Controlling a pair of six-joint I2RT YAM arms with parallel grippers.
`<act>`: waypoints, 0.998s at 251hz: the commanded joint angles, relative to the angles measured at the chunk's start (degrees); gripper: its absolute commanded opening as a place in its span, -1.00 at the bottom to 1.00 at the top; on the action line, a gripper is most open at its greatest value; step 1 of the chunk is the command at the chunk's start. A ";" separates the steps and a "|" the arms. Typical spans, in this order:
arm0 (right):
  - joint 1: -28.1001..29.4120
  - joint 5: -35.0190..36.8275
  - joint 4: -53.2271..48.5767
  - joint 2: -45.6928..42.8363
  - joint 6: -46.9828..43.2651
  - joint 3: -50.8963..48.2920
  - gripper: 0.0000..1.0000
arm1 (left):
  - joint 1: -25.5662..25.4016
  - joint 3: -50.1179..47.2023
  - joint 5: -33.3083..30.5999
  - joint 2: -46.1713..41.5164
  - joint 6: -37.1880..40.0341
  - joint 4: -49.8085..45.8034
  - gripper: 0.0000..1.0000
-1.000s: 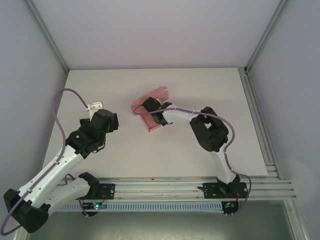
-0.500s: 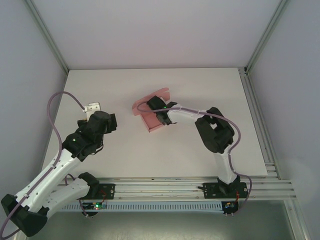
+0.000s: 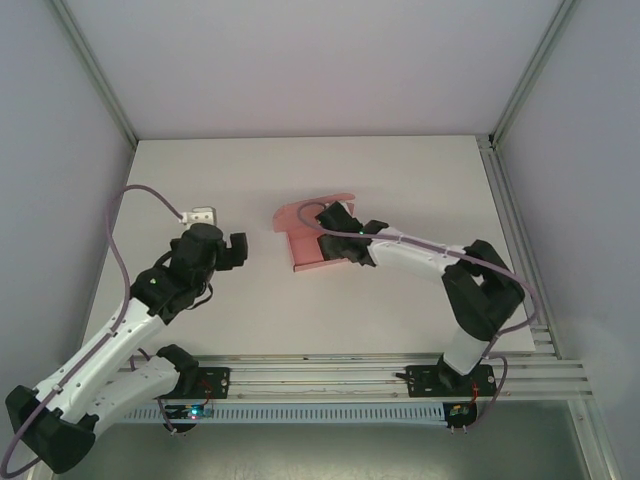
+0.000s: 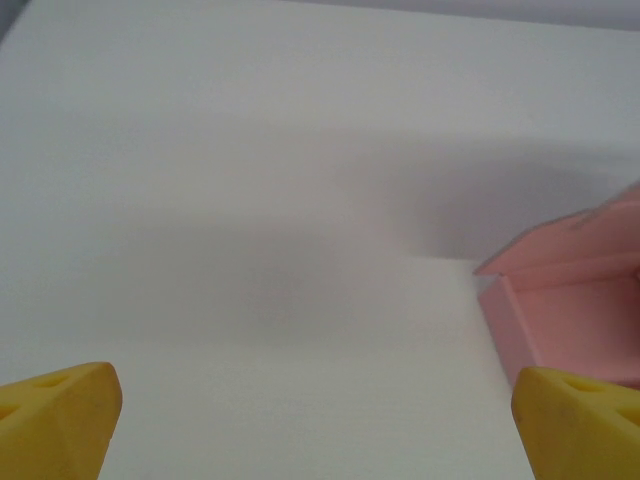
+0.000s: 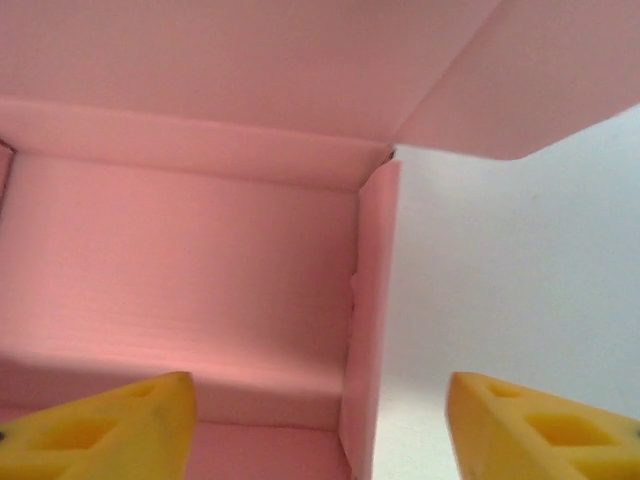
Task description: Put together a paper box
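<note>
The pink paper box (image 3: 303, 246) lies at the middle of the white table (image 3: 420, 180), its tray up and its lid flap (image 5: 520, 80) folded back. My right gripper (image 3: 345, 240) hovers over the box's right end, open. In the right wrist view the box's inside (image 5: 180, 270) and its upright side wall (image 5: 370, 320) stand between the yellow fingertips (image 5: 110, 425), and neither tip touches the wall. My left gripper (image 3: 236, 252) is open to the left of the box and apart from it. The left wrist view has the box's corner (image 4: 570, 310) at its right edge, with bare table between the fingertips (image 4: 60, 415).
A small white block (image 3: 200, 214) on the left arm's purple cable sits just behind the left gripper. An aluminium rail (image 3: 515, 240) runs along the table's right edge, and enclosure walls close in the left, right and back.
My right gripper has opened and let go of the box, and it has risen a little. The left gripper has moved right, toward the box.
</note>
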 commanded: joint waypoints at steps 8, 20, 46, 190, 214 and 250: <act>-2.94 1.05 4.68 -5.97 -4.53 -2.97 0.51 | 0.70 -1.08 10.06 3.26 7.06 8.16 1.00; -5.22 -3.35 7.45 -7.80 -8.56 -3.93 0.63 | 0.75 -0.59 12.48 5.44 8.94 9.88 1.00; -11.85 -18.15 14.26 -9.79 -17.22 -4.93 0.96 | 0.77 1.56 14.24 11.65 10.57 13.09 1.00; -18.87 -33.45 -0.60 5.82 -45.00 14.06 0.42 | 1.72 18.70 17.09 39.61 24.27 11.16 0.83; -18.72 -32.50 -0.75 4.98 -44.69 13.21 0.37 | 1.81 20.89 19.45 41.80 24.96 10.35 0.68; -18.64 -35.07 -1.04 4.61 -45.14 13.01 0.14 | 1.77 22.90 19.93 44.07 24.89 10.25 0.37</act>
